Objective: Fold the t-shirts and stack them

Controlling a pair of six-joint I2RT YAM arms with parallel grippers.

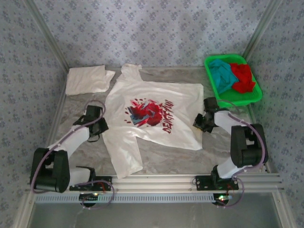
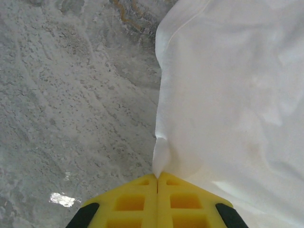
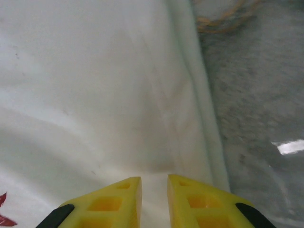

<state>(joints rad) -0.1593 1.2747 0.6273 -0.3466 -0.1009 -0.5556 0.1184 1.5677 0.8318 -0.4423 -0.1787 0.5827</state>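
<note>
The left claw (image 2: 157, 176) is closed tight, its two yellow fingers (image 2: 130, 202) pressed together with a small peak of white cloth pinched at their tips. That cloth is the left edge of the printed white t-shirt (image 1: 152, 114), which runs off to the right in the left wrist view, while bare grey marbled counter (image 2: 71, 95) lies to the left.

The right claw (image 3: 154, 183) sits over the opposite edge of the same shirt, beside the hem. Its jaws stand a narrow gap apart with white cloth showing in the gap; whether they actually pinch the fabric I cannot tell. A sliver of the red print shows at the lower left of the right wrist view.

From the top view, the printed shirt is spread across the middle of the counter, with the red-and-blue splash and red lettering facing up, the collar towards the far left and one sleeve trailing towards the near edge. The two claws flank it, one at each side.

A folded white t-shirt (image 1: 88, 79) lies at the far left corner, just beside the printed shirt's collar. At the far right stands a green basket (image 1: 254, 97), with a teal t-shirt (image 1: 221, 73) and a red t-shirt (image 1: 243, 77) heaped inside it.
</note>
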